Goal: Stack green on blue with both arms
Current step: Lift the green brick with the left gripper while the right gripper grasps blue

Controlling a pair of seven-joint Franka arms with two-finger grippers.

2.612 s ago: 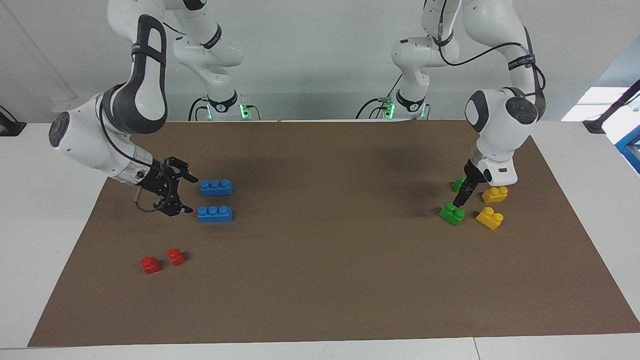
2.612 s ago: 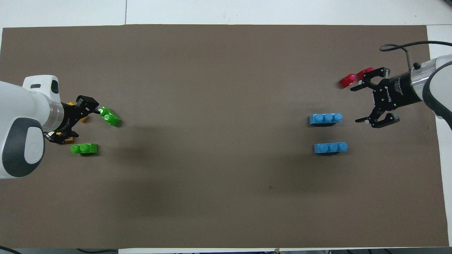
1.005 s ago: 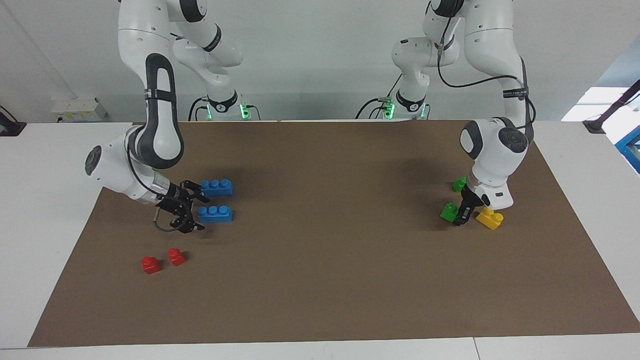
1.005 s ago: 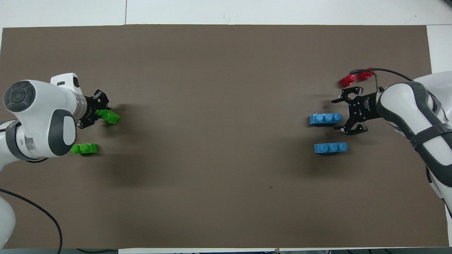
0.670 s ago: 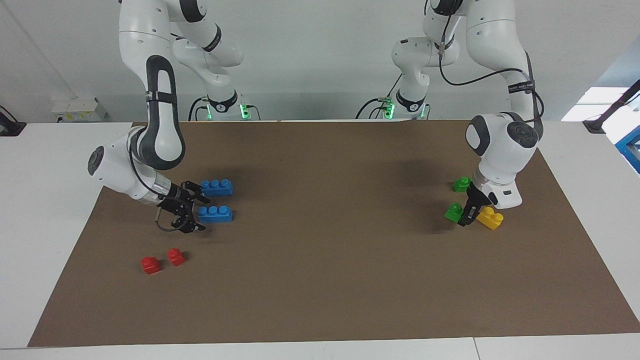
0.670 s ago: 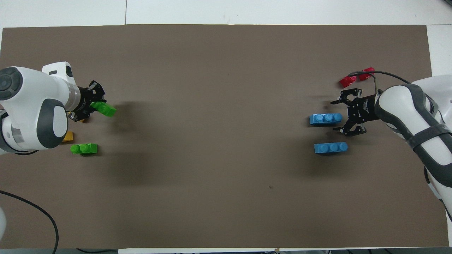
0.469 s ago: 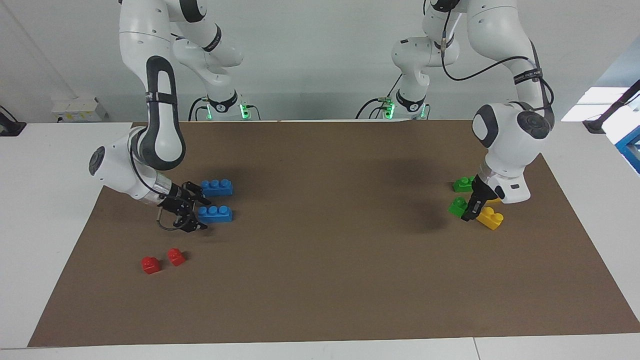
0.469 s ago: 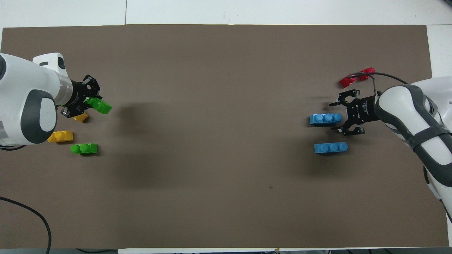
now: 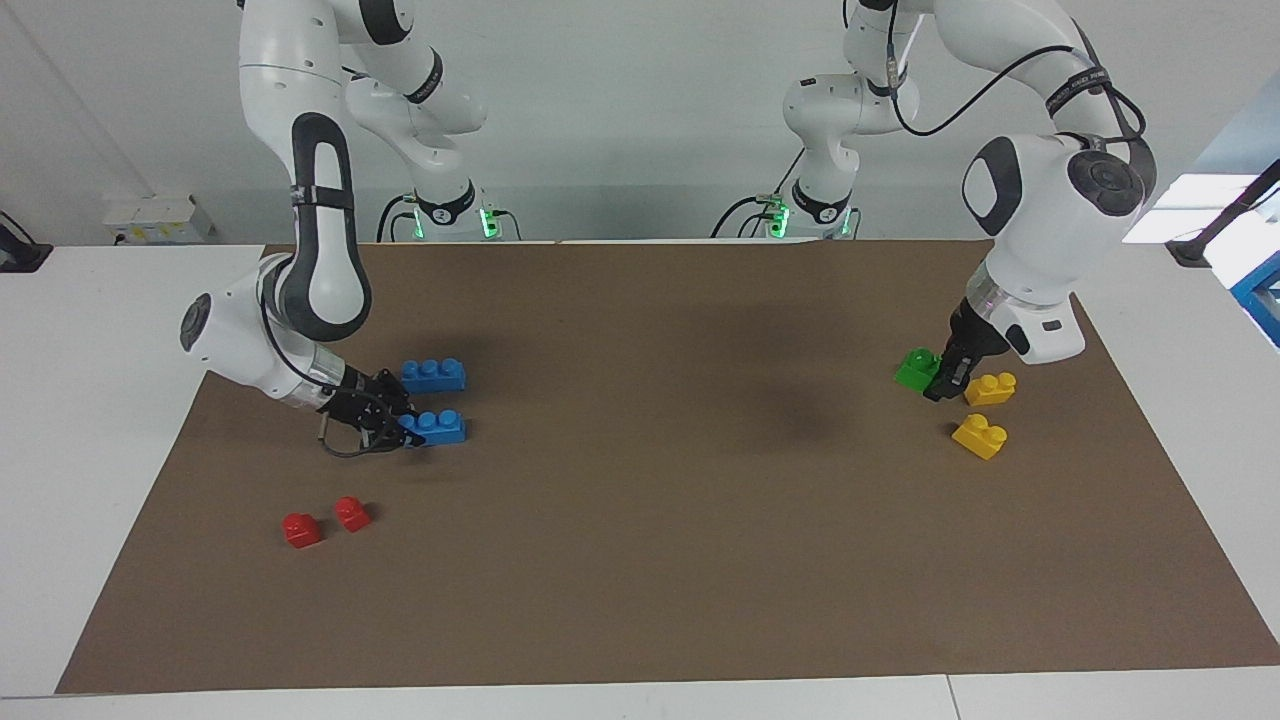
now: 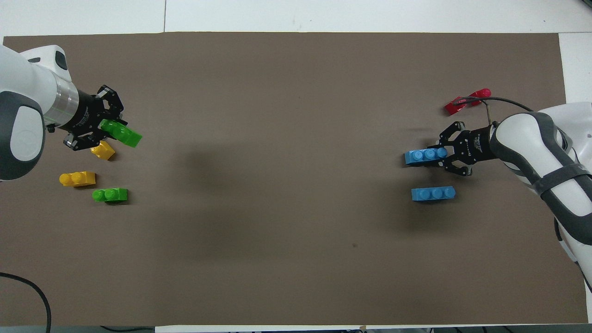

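Observation:
My left gripper point(image 9: 936, 386) point(image 10: 111, 128) is shut on a green brick point(image 9: 914, 368) point(image 10: 122, 133) and holds it tilted above the mat, over the yellow bricks. A second green brick point(image 10: 110, 195) lies on the mat near them; in the facing view the held one covers it. At the right arm's end, my right gripper point(image 9: 403, 428) point(image 10: 445, 155) is low and shut on the end of a blue brick point(image 9: 436, 427) point(image 10: 424, 156). The other blue brick point(image 9: 433, 374) point(image 10: 433, 193) lies beside it, nearer to the robots.
Two yellow bricks point(image 9: 990, 388) point(image 9: 980, 436) lie under and beside the left gripper. Two small red bricks point(image 9: 300, 528) point(image 9: 352, 513) sit farther from the robots than the blue ones. A brown mat point(image 9: 640, 560) covers the table.
The right gripper closed on the end of the blue brick. The left gripper rose with the green brick in it and drew it away from the mat.

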